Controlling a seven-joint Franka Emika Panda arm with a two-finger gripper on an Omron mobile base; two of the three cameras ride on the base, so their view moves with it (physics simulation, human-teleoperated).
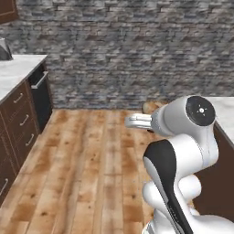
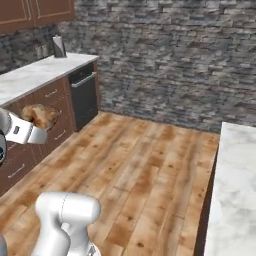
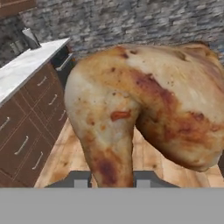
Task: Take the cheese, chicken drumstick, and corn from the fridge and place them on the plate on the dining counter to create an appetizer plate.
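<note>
Pincer (image 3: 109, 181) clamped on chicken drumstick (image 3: 144, 109), huge in hand view, small against brown cabinets (image 2: 30, 150) in right base view.

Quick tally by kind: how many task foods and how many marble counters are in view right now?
Chicken drumstick, held in the claw: 1
Marble counters: 2, the wall counter and the dining counter
Total: 3

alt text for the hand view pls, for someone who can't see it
A browned roasted chicken drumstick looms close to the camera, its narrow end held between the gripper at the bottom of the view. Behind it, on the left, runs a white-topped counter over brown drawers, with a wood plank floor below and a grey stone wall across the back.
</note>
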